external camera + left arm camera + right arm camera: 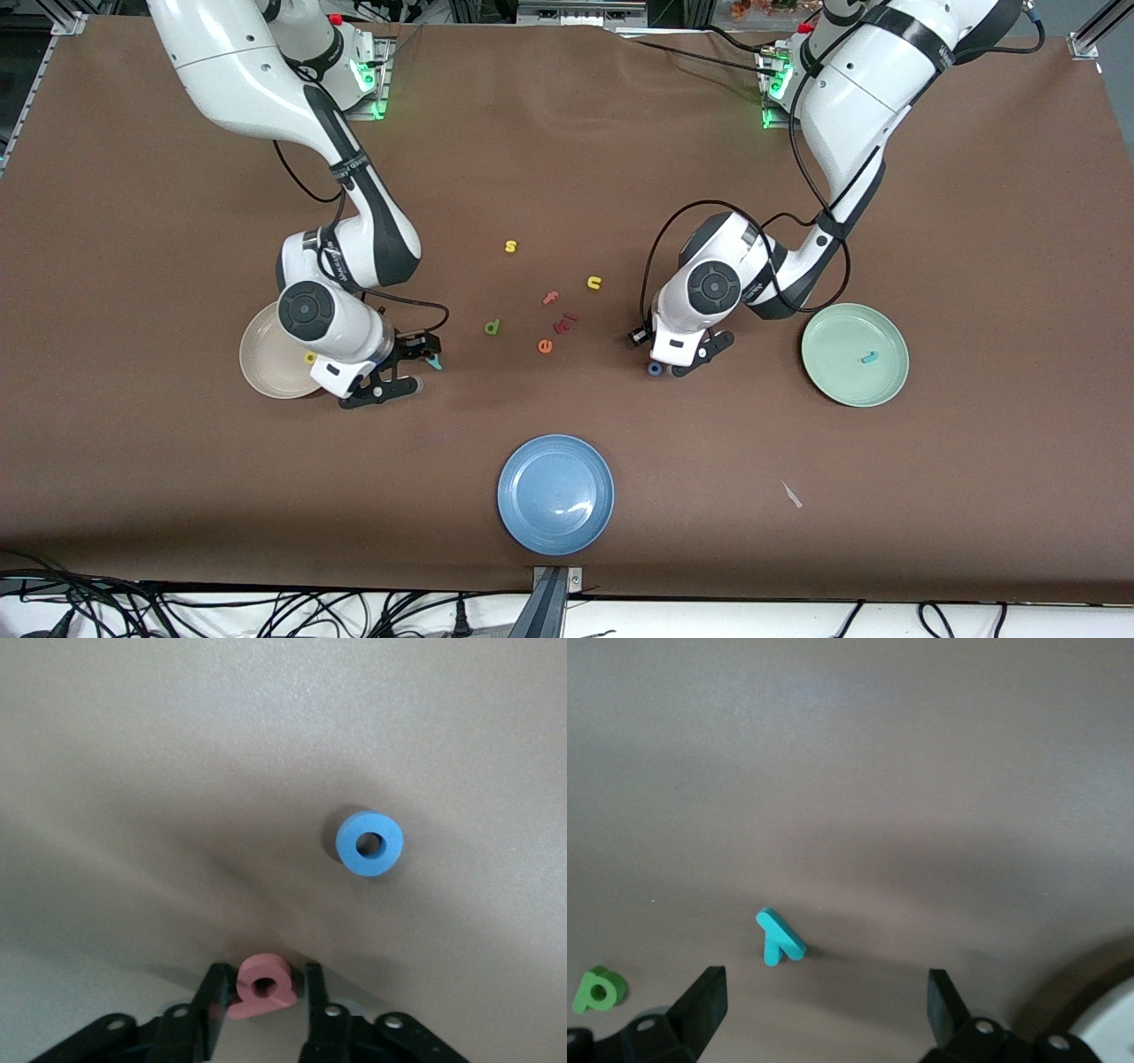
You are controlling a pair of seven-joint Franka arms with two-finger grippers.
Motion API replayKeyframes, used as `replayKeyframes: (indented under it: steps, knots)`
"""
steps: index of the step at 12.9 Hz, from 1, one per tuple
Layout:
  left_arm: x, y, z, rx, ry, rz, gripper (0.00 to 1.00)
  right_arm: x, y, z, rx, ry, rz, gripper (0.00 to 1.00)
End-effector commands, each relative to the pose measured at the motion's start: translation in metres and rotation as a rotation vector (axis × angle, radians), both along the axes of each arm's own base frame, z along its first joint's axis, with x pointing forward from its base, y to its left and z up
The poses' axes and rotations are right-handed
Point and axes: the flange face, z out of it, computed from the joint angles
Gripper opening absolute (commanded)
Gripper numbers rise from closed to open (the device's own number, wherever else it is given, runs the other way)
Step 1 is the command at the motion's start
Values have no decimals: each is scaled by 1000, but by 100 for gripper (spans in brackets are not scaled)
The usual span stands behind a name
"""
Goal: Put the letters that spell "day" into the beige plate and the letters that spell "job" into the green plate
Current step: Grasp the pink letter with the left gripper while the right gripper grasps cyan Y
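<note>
A brown table seen from a high camera facing two white robot arms.

The left gripper (680, 365) is low at the table, between the loose letters in the middle and the green plate (886, 390). In the left wrist view its two black fingers (211, 997) stand on either side of the salmon-red b (263, 985), pressed against it or very nearly so; it looks like a grip, though contact on both sides is hard to confirm. The blue ring o (369, 842) lies flat on the table just beside that gripper. The green plate sits toward the left arm's end of the table, with the teal j (870, 358) lying in it.

The right gripper (415, 363) is low over the table next to the beige plate (266, 359), which sits toward the right arm's end. Its fingers (704, 1001) are spread wide and hold nothing. The teal y (780, 937) lies on the table between them, closer to one finger. A small yellow a (310, 358) rests in the beige plate, partly covered by the arm.

In the middle of the table lie the green d (493, 327), an orange e (546, 346), a pink f (550, 298), a yellow u (594, 283) and a yellow s (510, 246), all apart from one another. A blue plate (555, 494) sits nearer the camera than the letters.
</note>
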Motion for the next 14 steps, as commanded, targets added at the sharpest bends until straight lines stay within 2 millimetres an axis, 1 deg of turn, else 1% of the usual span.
replayKeyframes:
  steps: [1, 2, 3, 4, 5, 6, 7, 8, 10, 11, 12, 13, 14]
  knots:
    - [-3, -7, -9, 24, -8, -17, 27, 3, 13, -10, -1, 14, 8, 100]
    - [-3, -7, -9, 28, -13, -23, 25, 1, 17, -15, -5, 17, 19, 100]
    - [-3, -7, -11, 37, -18, -35, 23, -3, 26, -19, -14, 17, 42, 100]
    - [-2, -6, -9, 39, -21, -36, 21, -5, 28, -23, -38, 14, 63, 100]
    - [1, -3, -5, 37, -27, -36, 16, -5, 27, -25, -55, 9, 80, 100]
    - [6, 0, -1, 35, -35, -32, 16, -5, 28, -28, -64, 1, 96, 100]
    - [17, 2, 10, 29, -54, -26, 16, -5, 28, -30, -68, -8, 104, 100]
    - [31, 15, 24, 21, -77, -34, 16, -5, 28, -33, -72, -6, 109, 100]
    - [47, 35, 59, 7, -133, -89, 16, -4, 28, -37, -69, -16, 110, 99]
    - [57, 52, 73, 9, -150, -105, 16, -5, 28, -39, -69, -16, 110, 94]
    - [65, 77, 82, 22, -142, -138, 16, -6, 28, -42, -70, -12, 112, 91]
    - [74, 108, 85, 26, -130, -197, 16, -6, 30, -43, -68, -18, 113, 87]
    - [84, 145, 85, 22, -123, -234, 16, -6, 31, -42, -67, -22, 115, 84]
